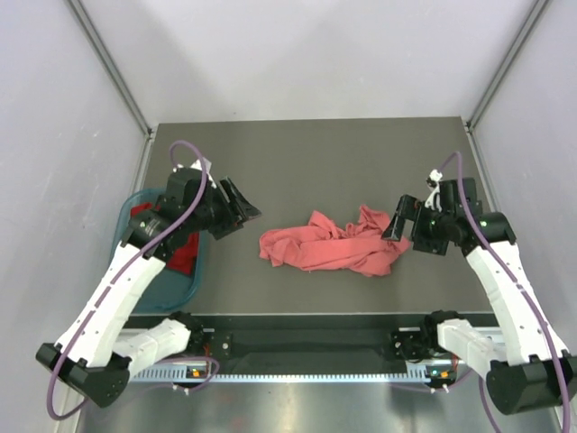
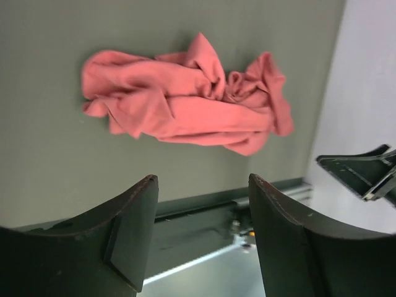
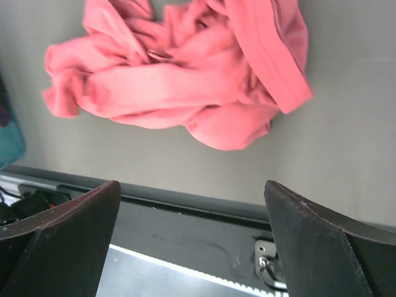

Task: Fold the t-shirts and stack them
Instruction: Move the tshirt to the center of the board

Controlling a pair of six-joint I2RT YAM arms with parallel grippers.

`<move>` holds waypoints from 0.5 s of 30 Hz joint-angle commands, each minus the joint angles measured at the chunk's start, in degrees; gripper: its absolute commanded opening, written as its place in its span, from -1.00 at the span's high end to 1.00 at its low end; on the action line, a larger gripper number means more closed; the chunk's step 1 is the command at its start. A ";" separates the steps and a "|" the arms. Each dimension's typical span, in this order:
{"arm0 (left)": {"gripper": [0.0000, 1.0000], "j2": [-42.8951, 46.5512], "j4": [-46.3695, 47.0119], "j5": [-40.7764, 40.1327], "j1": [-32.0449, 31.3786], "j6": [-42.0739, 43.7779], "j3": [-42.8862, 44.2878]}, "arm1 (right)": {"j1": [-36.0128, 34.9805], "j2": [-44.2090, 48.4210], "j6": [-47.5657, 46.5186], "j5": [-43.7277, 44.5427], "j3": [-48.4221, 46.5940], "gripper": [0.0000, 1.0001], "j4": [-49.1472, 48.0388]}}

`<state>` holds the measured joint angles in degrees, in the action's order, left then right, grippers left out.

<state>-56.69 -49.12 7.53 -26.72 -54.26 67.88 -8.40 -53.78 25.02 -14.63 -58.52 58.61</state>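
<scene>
A crumpled pink shirt [image 1: 332,244] lies unfolded mid-table, nearer the front edge. The left gripper [image 1: 239,216] and right gripper [image 1: 392,225] flank it, jaws spread and empty, likely poised to catch its ends. A red shirt [image 1: 185,253] waits in the basket [image 1: 167,290] at the left edge.

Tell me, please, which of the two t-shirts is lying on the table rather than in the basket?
The salmon-pink t-shirt, crumpled on the table; the darker red t-shirt sits in the teal basket at the left.
</scene>
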 commanded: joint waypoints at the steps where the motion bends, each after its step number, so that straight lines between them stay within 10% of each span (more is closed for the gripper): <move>1: -0.29 -2.27 -5.28 -6.31 0.00 9.17 5.86 | 0.05 -3.25 -1.20 1.98 0.25 -0.99 0.72; 9: -0.26 -10.45 1.32 7.23 -2.01 12.24 -4.15 | 0.14 -16.16 -1.28 8.56 -1.68 -0.90 -4.64; 12: -0.19 -13.80 -1.06 6.18 -5.09 14.35 -4.95 | 0.58 -20.12 -1.98 11.46 -1.68 -0.45 -5.52; 13: -0.19 -14.32 -1.67 5.49 -5.53 14.79 -5.21 | 0.49 -20.66 -2.16 11.82 -1.60 0.10 -5.70; 15: -0.19 -14.33 -2.20 5.65 -5.89 15.67 -5.74 | 0.67 -21.19 -2.42 11.91 -1.16 0.16 -5.79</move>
<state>-72.73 -50.24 12.16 -31.88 -41.95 61.89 -8.34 -75.16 23.55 -5.69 -58.50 55.02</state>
